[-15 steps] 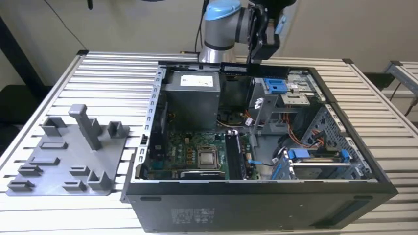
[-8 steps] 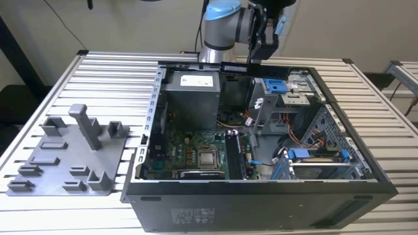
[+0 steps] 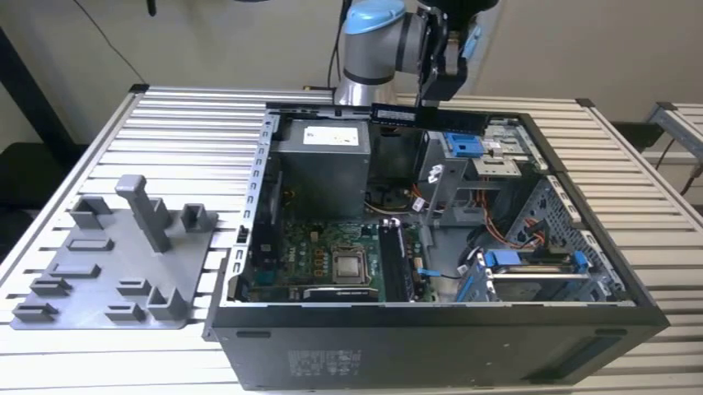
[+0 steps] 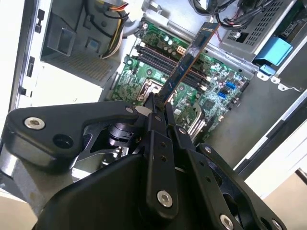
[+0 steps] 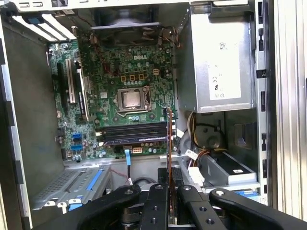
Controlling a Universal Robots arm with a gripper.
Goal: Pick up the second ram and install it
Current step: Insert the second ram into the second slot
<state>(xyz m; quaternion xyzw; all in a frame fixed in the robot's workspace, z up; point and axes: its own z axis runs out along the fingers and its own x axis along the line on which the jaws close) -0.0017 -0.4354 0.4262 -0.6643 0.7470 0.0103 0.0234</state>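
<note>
Your gripper [image 3: 432, 100], fingers clamped on the second ram [image 3: 439, 118], upper centre of the exterior view; held level above the open computer case [image 3: 439, 346]

We've got an open PC case [image 3: 439, 350] on a slatted metal table [image 3: 187, 140], silver power supply [image 3: 321, 169] inside, gray plastic fixture [image 3: 94, 288] beside it.

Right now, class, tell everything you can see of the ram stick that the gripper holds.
The second ram is a long, thin, dark blue-green circuit-board stick, seen edge-on in the first wrist view. Pinched near its middle by the fingers of the gripper, it hangs level above the open computer case, touching nothing else.
</note>
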